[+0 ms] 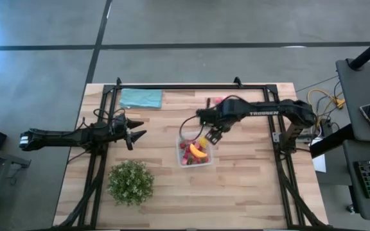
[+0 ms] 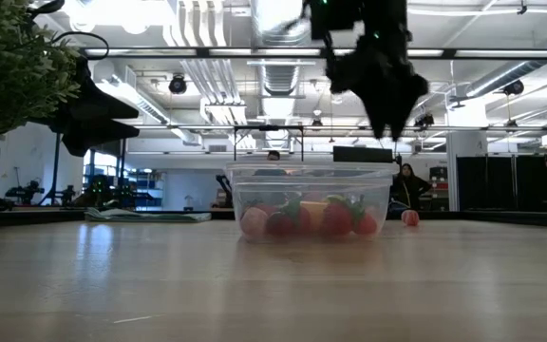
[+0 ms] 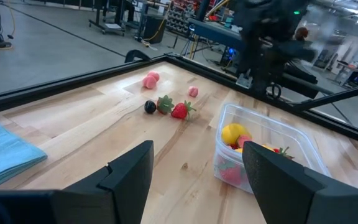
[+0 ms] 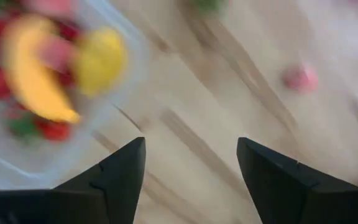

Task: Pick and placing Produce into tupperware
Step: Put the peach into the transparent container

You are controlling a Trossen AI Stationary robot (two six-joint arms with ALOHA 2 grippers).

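Note:
The clear tupperware [image 1: 194, 149] stands mid-table and holds red strawberries, a yellow banana [image 1: 198, 151] and a lemon [image 3: 232, 134]. It also shows in the low view [image 2: 311, 199]. Loose produce lies on the table beyond it: a red strawberry [image 3: 180, 111], a dark piece [image 3: 150, 107] and pink pieces [image 3: 151, 79]. My right gripper [image 1: 213, 135] is open and empty, above the container's far right corner. My left gripper [image 1: 133, 135] is open and empty at the table's left, above the surface.
A bushy green plant [image 1: 130, 182] stands near the front left. A teal folded cloth [image 1: 140, 97] lies at the far left. A black frame [image 1: 191, 86] runs around the table's edges. Bare wood [image 1: 249, 186] lies right and in front of the container.

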